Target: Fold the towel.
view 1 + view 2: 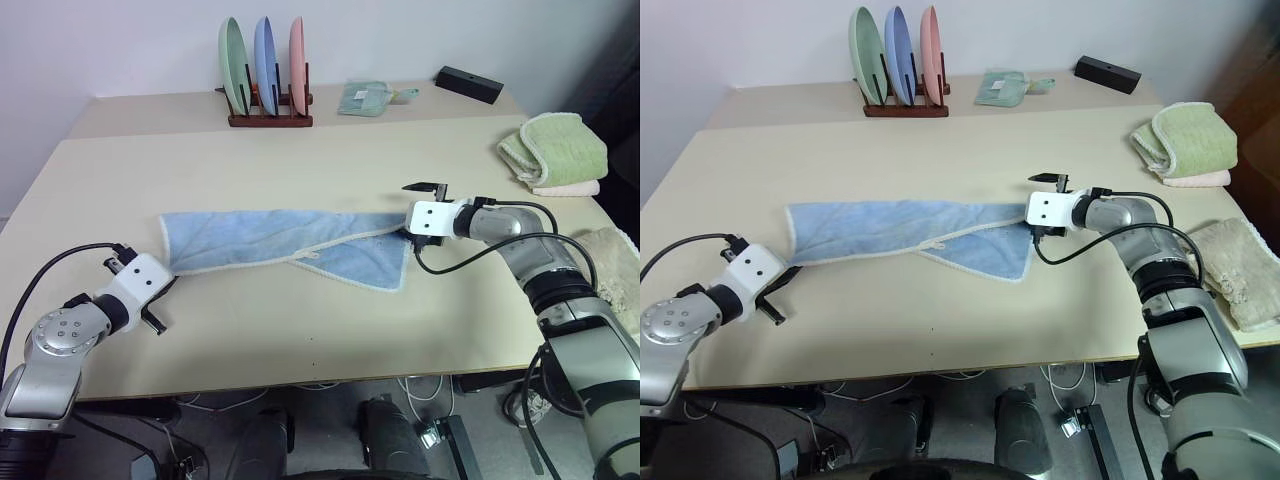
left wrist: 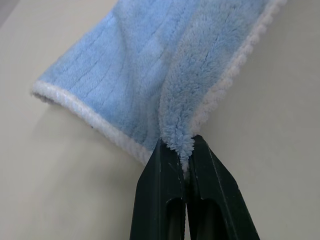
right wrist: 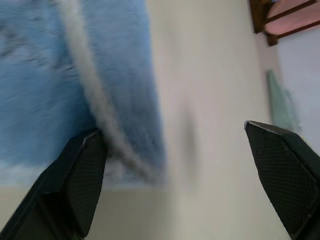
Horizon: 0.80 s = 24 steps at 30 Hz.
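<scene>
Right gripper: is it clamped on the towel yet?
No. In the right wrist view the right gripper stands open, one finger at the edge of the towel, the other over bare table.

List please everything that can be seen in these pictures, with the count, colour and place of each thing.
towel: 1, light blue with pale edge, table middle, partly folded over
table: 1, beige
plates: 3, green, blue, pink, upright in a brown rack at the far side
small cloth: 1, pale green, far side beside the rack
box: 1, black, far right
folded towels: 2 stacked, green over cream, right edge
beige towel: 1, near right edge
left gripper: shut on the towel's end
right gripper: open, at the towel's other end
</scene>
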### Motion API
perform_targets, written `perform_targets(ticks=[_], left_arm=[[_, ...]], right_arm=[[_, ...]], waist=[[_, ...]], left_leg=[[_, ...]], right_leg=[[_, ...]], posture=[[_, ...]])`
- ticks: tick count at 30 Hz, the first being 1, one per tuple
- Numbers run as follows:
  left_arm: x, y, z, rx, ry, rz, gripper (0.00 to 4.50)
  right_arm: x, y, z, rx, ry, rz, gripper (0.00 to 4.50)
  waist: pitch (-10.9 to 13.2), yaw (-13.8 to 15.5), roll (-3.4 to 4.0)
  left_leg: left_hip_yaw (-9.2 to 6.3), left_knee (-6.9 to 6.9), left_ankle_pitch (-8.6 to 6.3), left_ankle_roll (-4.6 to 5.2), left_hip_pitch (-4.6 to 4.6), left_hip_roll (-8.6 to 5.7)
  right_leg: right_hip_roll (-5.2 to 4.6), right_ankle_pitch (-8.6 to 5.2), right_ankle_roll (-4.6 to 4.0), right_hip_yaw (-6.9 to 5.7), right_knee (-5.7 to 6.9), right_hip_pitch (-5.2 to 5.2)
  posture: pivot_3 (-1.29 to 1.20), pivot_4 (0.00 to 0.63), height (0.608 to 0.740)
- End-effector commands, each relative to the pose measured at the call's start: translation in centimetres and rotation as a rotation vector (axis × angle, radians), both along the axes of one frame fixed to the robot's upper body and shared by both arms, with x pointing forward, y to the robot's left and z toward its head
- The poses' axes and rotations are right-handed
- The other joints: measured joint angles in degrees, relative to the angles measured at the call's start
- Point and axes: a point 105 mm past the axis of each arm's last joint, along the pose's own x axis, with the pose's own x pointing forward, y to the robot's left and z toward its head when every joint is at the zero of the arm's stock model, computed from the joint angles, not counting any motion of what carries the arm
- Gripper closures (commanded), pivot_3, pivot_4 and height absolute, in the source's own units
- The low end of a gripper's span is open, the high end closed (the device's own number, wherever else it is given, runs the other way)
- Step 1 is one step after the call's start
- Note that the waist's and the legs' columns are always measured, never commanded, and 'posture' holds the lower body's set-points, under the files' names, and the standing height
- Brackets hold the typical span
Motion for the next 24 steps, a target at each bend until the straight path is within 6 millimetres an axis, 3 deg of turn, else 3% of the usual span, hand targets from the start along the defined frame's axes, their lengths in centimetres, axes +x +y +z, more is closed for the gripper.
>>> perform_targets(ticks=[1,6,10,14,17,20,22,24], left_arm=[[0.1,0.0,1.0,0.002,-0.039,0.002,4.5],[0.0,0.1,0.9,0.0,-0.04,0.008,4.5],[0.4,0.1,1.9,-0.037,-0.072,0.016,4.5],[3.8,0.7,7.3,-0.108,-0.269,0.053,4.5],[8.8,2.7,18.3,-0.101,-0.646,0.195,4.5],[10.0,3.4,25.1,-0.137,-0.849,0.243,4.5],[10.0,3.5,27.7,-0.137,-0.906,0.227,4.5],[9.8,3.6,28.0,-0.119,-0.886,0.181,4.5]], right_arm=[[0.4,0.8,1.0,-0.001,-0.059,0.03,1.92],[0.1,1.0,1.2,-0.006,-0.078,0.07,4.46],[0.1,0.5,2.8,0.006,-0.114,0.072,4.46],[1.4,-0.4,7.9,0.046,-0.251,0.003,4.46],[2.7,-1.0,16.0,0.077,-0.492,-0.095,4.46],[2.5,-0.9,20.6,0.104,-0.621,-0.121,4.46],[2.0,-0.5,22.6,0.134,-0.656,-0.097,4.46],[1.2,0.1,23.3,0.173,-0.644,-0.042,4.46]], waist=[[0.0,0.01,0.0],[0.0,-0.03,0.0],[0.0,-0.05,0.0],[0.28,0.22,0.04],[0.72,0.39,-0.14],[0.77,-0.13,-0.25],[0.76,-0.67,-0.27],[0.74,-1.49,-0.24]], left_leg=[[0.0,-0.01,0.0,0.0,0.0,0.0],[0.0,0.0,0.0,0.0,0.0,0.0],[0.0,-0.01,0.0,0.0,0.01,0.0],[-0.08,0.08,0.06,-0.08,-0.05,-0.01],[-0.19,0.13,0.29,-0.19,-0.06,-0.04],[-0.3,-0.01,0.56,-0.42,-0.6,-0.02],[-0.13,-0.06,0.62,-0.56,-0.56,-0.03],[-0.02,-0.27,0.57,-0.49,-0.57,-0.03]], right_leg=[[0.0,0.0,0.0,0.0,0.0,0.0],[0.0,0.0,0.0,0.0,0.0,0.0],[0.0,0.0,0.0,0.01,0.01,0.0],[0.02,0.03,-0.04,-0.03,0.05,-0.02],[0.04,0.11,-0.15,-0.12,0.13,0.0],[0.09,0.51,-0.05,-0.17,0.01,-0.53],[0.04,0.48,0.01,-0.14,-0.08,-0.56],[-0.02,0.44,0.09,-0.14,-0.1,-0.6]], posture=[[0.0,0.15,0.74],[0.0,0.15,0.74],[0.0,0.15,0.74],[0.0,0.15,0.74],[0.0,0.15,0.74],[0.0,0.15,0.74],[0.0,0.15,0.74],[0.0,0.15,0.74]])
